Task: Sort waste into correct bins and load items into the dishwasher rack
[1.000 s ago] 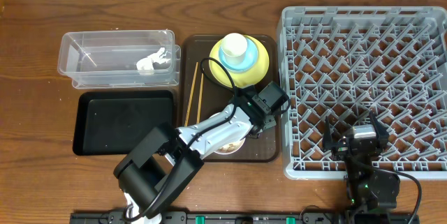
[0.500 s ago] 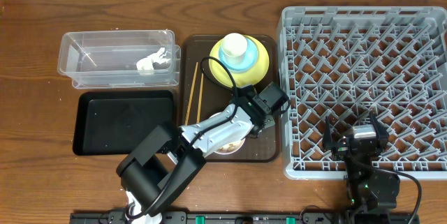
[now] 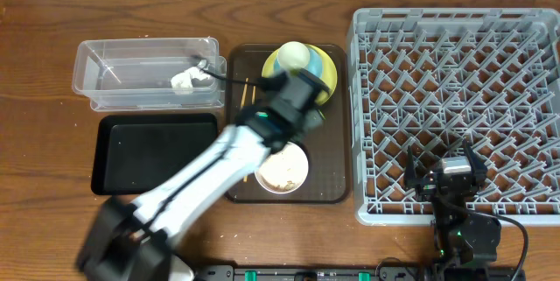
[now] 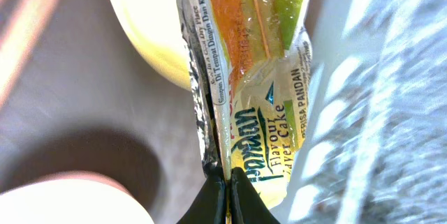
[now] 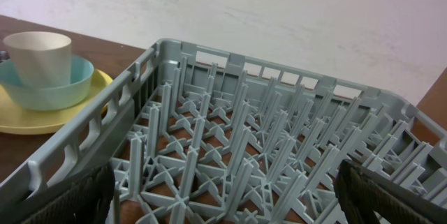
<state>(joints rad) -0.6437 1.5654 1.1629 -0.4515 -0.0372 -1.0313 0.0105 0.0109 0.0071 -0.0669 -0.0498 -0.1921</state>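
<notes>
My left gripper [image 4: 228,189] is shut on the yellow-green snack wrapper [image 4: 258,91], which hangs from its tips. In the overhead view the left gripper [image 3: 302,97] is over the near edge of the yellow plate [image 3: 325,69]. The plate carries the light blue bowl [image 3: 282,67] with the white cup [image 3: 294,54] in it. The white bowl [image 3: 282,169] holds beige food scraps. Two chopsticks [image 3: 243,95] lie left of the plate. A white napkin [image 3: 184,80] lies in the clear tub [image 3: 114,75]. My right gripper [image 3: 442,174] is open over the front of the grey rack [image 3: 455,45].
The black tray [image 3: 153,150] lies in front of the clear tub. The plate, bowls and chopsticks rest on a brown serving tray [image 3: 337,176]. The right wrist view shows rack pegs [image 5: 230,133], with the cup [image 5: 38,56] and blue bowl [image 5: 49,88] beyond the rack's left wall.
My left arm has swung up and left, from the serving tray's right side by the white bowl to over the yellow plate, uncovering the white bowl. The right arm has not moved.
</notes>
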